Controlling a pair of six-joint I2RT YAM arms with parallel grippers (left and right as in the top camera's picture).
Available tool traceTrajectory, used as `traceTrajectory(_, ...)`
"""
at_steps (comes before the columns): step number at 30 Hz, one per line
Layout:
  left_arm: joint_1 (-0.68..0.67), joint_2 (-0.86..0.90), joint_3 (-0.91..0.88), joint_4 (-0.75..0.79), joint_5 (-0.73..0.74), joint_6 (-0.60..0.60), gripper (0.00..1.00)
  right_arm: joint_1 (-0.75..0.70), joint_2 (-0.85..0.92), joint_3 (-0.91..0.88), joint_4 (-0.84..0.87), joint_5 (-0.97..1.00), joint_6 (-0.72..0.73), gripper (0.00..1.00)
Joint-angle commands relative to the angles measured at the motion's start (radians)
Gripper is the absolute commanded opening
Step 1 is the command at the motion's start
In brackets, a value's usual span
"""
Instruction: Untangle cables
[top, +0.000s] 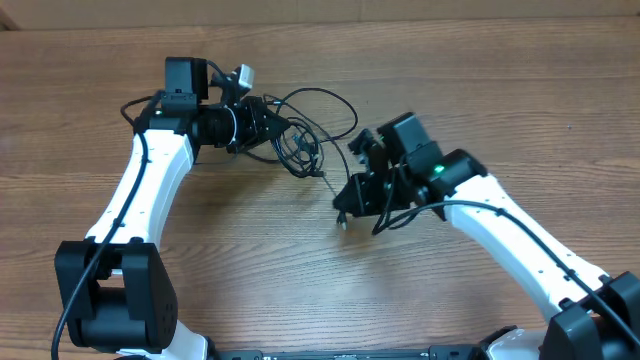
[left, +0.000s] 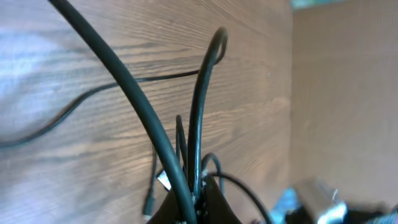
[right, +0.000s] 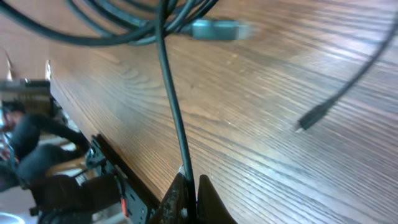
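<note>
The cables (top: 300, 150) look light, limp and snag-prone, so probably best held near the plugs; left fingers (left: 221, 210) and right fingers (right: 211, 205) each pinch a strand tight.

Left arm (top: 150, 190) and right arm (top: 520, 235): long white link shells joined by black cylindrical joints. The left arm's base housing (top: 110, 295) is a boxy black block. A thin black service cable (top: 128, 190) runs along each white shell. A square black camera box (top: 187, 77) sits on the left wrist. A green indicator lamp (top: 437, 170) glows on the right arm's black wrist section. Fingers (right: 175, 200): matt black, narrowing to wedge-shaped tips.
</note>
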Motion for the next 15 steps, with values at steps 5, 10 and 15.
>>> traceTrajectory(5, -0.065, -0.017, 0.014, 0.010, 0.121, 0.259, 0.04, -0.041, -0.010, 0.037, 0.094, -0.034, 0.007, 0.04)
traceTrajectory(10, -0.134, -0.017, 0.014, 0.014, 0.121, 0.274, 0.04, -0.034, -0.009, 0.037, 0.183, -0.015, 0.007, 0.04)
traceTrajectory(15, -0.166, -0.017, 0.014, 0.027, 0.212, 0.307, 0.04, -0.034, -0.008, 0.037, 0.193, 0.132, 0.007, 0.04)
